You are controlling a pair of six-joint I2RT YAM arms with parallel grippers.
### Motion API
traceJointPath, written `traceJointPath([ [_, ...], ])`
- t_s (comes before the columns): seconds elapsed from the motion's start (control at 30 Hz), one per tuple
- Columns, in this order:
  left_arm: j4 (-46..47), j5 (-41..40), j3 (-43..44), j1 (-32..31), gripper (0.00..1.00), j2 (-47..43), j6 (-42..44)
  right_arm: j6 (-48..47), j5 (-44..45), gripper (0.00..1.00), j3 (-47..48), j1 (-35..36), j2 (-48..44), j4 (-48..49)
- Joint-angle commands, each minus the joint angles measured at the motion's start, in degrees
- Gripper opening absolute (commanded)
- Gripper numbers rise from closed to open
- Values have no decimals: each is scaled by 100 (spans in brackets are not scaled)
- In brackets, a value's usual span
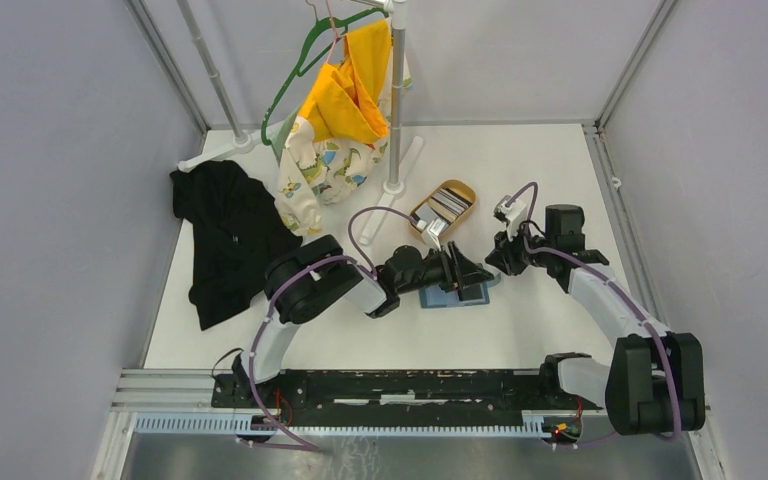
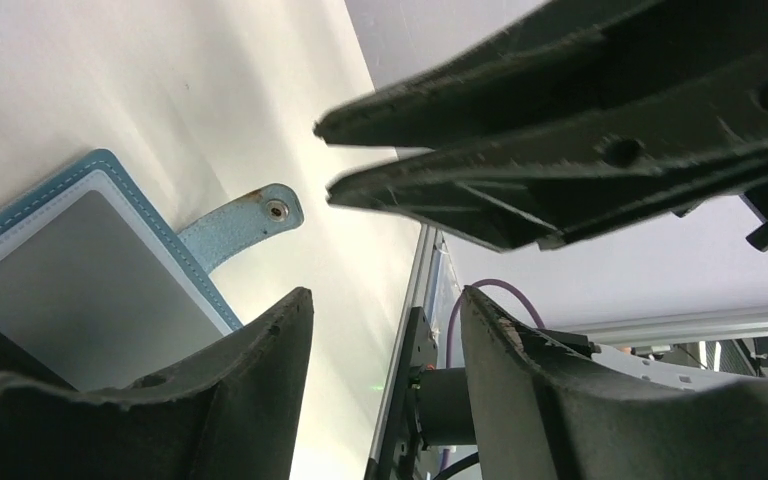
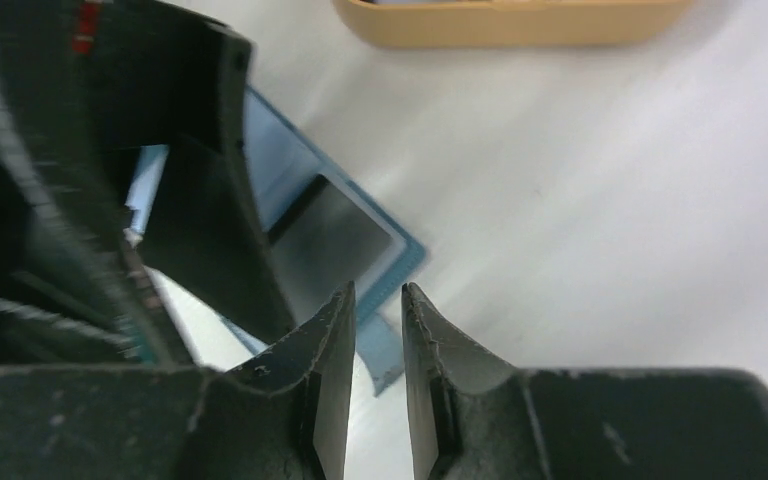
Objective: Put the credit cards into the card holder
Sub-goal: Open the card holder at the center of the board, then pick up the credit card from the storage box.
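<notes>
Card holder [image 2: 90, 270] on white table [image 1: 520, 160]; left gripper [image 2: 387, 297] spread, right gripper [image 3: 378, 290] barely parted.

Teal card holder [image 1: 435, 298] open flat (tab out), credit cards [image 1: 447, 205] beyond.

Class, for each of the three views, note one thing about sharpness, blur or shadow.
Top external: sharp, evenly lit, only faint shadows. Left wrist: the teal-blue folding card holder is crisp, the left end effector's black fingers soft. Right wrist: the picture's left half is smeared; the oval tan wooden tray looks slightly soft.
</notes>
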Motion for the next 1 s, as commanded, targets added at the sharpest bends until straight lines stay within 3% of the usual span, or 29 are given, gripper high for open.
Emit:
traceJointPath([
  [0.0,-153,-113,-48,90,61,-352,310,-269,-1215,29,-95,-5,-59,125],
  [0.27,-2040,-1155,-739,98,61,-2047,1965,-769,-1655,26,231,1,434,-479],
  [0.5,-4249,-3336,-982,96,61,-3774,3638,-1303,-1137,33,578,0,-145,-461],
  [0.6,-4877,-4252,-769,95,69,-4313,4230,-1618,-963,55,1059,14,-254,-295],
  [0.7,-5052,-4917,-626,197,96,-4499,4515,-2216,-1606,98,1311,14,-66,45],
  [0.83,-5034,-4154,-397,867,100,-4127,4348,-1128,-2355,98,1622,61,750,1331],
  [0.97,-4700,-3136,-152,1456,96,-3650,4136,-530,-1651,98,2534,410,1720,1391],
])
